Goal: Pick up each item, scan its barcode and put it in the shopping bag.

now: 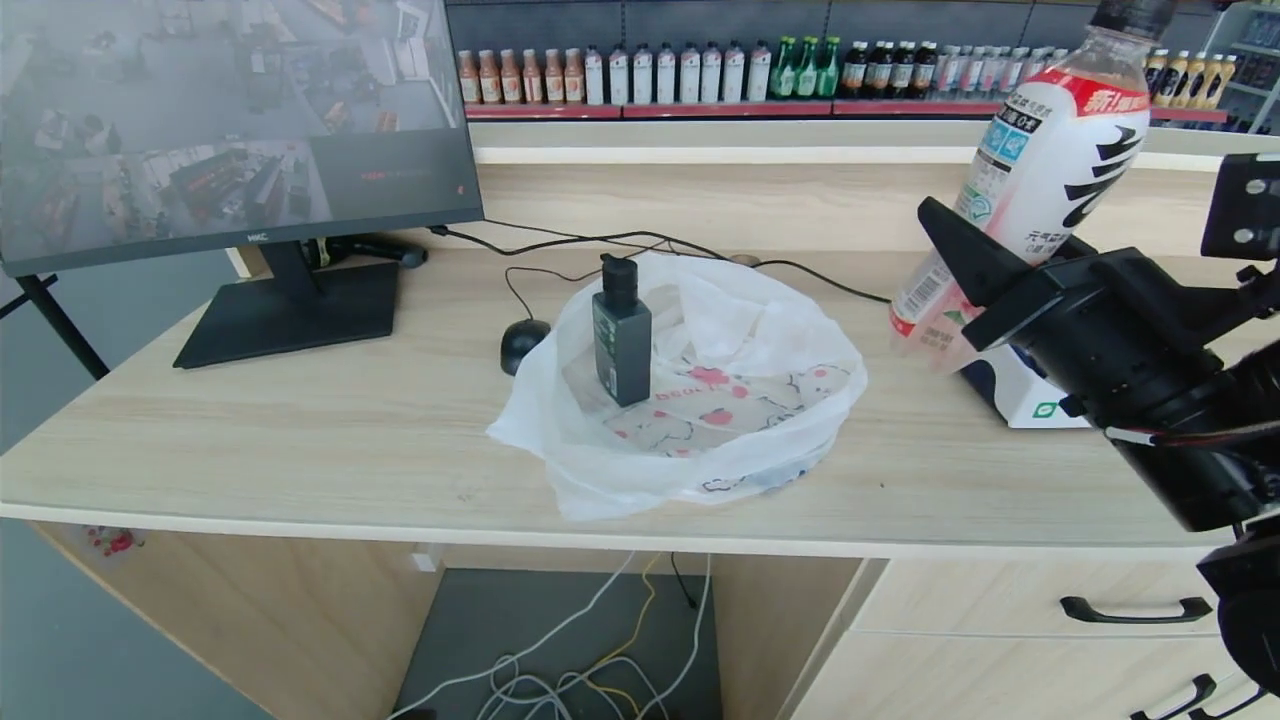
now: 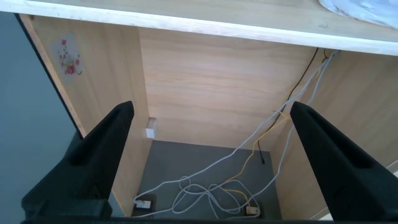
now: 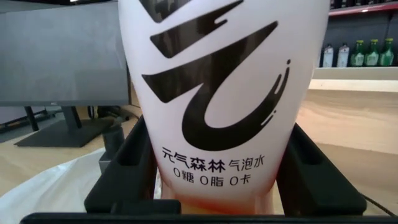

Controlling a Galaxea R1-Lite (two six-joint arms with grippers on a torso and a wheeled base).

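Over on the upper right, the right gripper (image 3: 219, 143) is clamped round the lower half of a pale drink bottle (image 1: 1040, 170), which is held tilted above the counter (image 1: 300, 430). The white shopping bag (image 1: 800, 330) lies open in the middle of the frame with a dark bottle (image 1: 622, 340) standing in it. A small barcode scanner (image 1: 1020, 395) sits under the raised bottle. The left gripper (image 2: 211, 109) hangs low by the counter's front edge, fingers spread wide with nothing between them.

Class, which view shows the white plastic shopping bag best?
The head view: the white plastic shopping bag lies whole and open there. The left wrist view catches its edge; the right wrist view, a corner.
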